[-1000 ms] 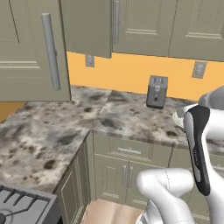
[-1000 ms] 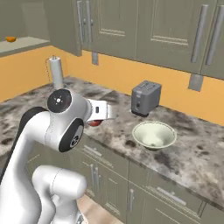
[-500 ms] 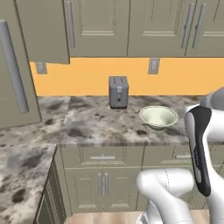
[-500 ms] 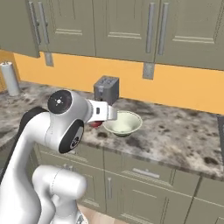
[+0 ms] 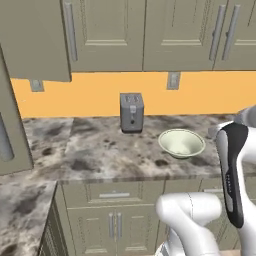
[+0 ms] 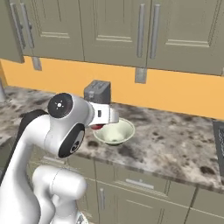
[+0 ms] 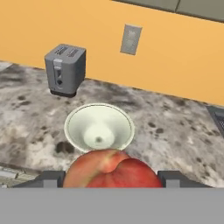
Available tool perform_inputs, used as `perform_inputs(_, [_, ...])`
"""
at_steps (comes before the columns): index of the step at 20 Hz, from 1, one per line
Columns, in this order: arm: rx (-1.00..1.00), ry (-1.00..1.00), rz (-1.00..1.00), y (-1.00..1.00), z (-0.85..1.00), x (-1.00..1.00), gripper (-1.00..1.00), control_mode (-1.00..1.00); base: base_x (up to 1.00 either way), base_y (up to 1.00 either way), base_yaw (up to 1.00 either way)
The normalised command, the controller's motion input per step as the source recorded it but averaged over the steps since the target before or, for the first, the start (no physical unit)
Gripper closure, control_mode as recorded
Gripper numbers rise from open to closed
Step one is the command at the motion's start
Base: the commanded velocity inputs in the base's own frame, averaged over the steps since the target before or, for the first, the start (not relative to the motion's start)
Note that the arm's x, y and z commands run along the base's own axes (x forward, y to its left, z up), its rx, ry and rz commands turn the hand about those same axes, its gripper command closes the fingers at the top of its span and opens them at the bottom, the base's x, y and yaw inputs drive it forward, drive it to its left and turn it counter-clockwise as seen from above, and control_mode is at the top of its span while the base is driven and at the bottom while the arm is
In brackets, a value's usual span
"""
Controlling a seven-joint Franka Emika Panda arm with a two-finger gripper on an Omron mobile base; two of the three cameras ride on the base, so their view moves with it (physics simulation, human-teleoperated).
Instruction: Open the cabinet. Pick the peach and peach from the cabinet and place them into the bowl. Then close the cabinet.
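The wall cabinets (image 5: 145,35) run along the top of both base views, olive-grey with recessed panels and long grey bar handles; their upper parts are cut off by the frame. In the left base view a door (image 5: 32,40) juts out at upper left, its top and left side out of frame, so what lies behind it cannot be seen. The counter (image 5: 100,150) is speckled grey-brown stone, matte and mottled, with a plain orange wall (image 5: 90,95) behind it carrying two pale outlet plates. Lower cabinets (image 5: 115,220) with short handles sit under it, partly hidden by the white arm (image 6: 57,131).

The toaster (image 5: 132,112) is a small grey box with two top slots, standing upright near the wall. The bowl (image 5: 181,143) is round, shallow, pale cream-green and smooth-rimmed, resting on the counter just right of the toaster in the left base view; in the right base view the gripper and peach cover its far left rim.

The gripper (image 7: 112,177) clasps a peach (image 7: 109,173), reddish-pink with an orange patch and a crease; its lower half is cut off in the hand view, and only dark tips of the fingers (image 7: 51,178) flank it. The peach hangs in front of and above the bowl's near rim, and shows as a small red sliver in the right base view.
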Motion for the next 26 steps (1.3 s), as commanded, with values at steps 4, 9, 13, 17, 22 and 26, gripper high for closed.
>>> perform_inputs(4, [0.0,0.0,0.0,0.0,0.0,0.0,1.0,1.0,0.97,0.0,-0.11])
perform_inputs(9, [0.0,0.01,-0.01,0.06,0.0,0.09,1.0,-1.0,0.47,0.03,-0.06])
perform_inputs(13, [0.0,0.11,0.0,0.08,0.0,-0.07,1.0,-1.0,0.0,0.0,0.0])
perform_inputs(17, [0.0,0.37,0.0,0.16,0.0,0.0,1.0,-1.0,0.0,0.0,0.0])
perform_inputs(22, [0.0,0.21,0.0,0.22,-0.01,0.0,1.0,-1.0,0.0,0.0,0.0])
perform_inputs(26, [0.0,0.0,0.0,0.02,-0.23,0.0,1.0,-1.0,0.0,0.0,0.0])
